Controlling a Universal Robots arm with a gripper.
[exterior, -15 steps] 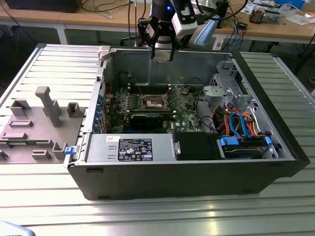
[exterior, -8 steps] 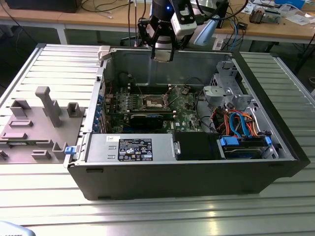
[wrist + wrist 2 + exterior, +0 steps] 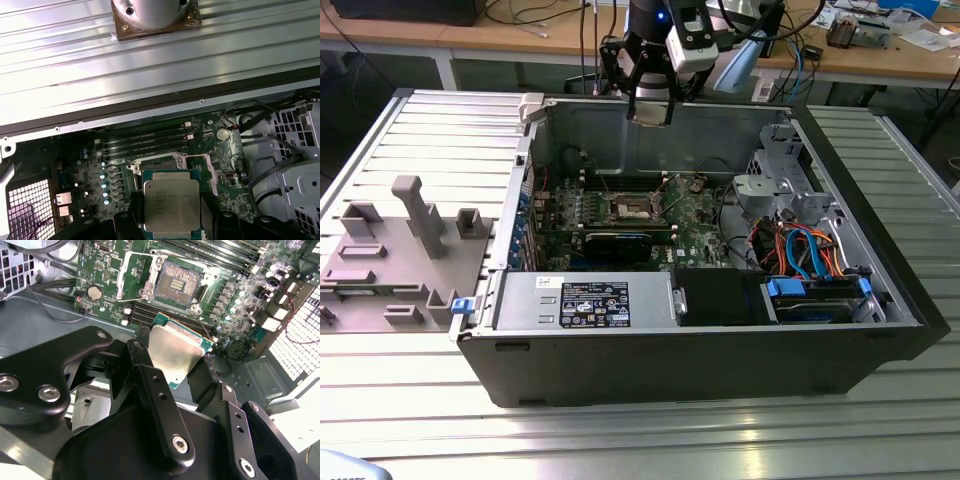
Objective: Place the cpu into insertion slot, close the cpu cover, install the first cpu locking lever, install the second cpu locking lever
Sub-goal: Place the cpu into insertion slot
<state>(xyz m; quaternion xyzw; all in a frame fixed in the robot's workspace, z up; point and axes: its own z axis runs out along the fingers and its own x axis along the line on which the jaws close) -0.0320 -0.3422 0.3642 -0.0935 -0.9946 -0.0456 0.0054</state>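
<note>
Your jaws are clenched on the cpu, pinching it by two opposite edges with its silver-grey top turned toward the camera in both wrist views. In the exterior view you hold it over the far part of the open computer case, apart from the green motherboard below. The insertion slot lies bare on that board with its contact field exposed. The cpu cover sits just beside the slot and appears swung fully open, though the angle makes its tilt hard to judge.
</note>
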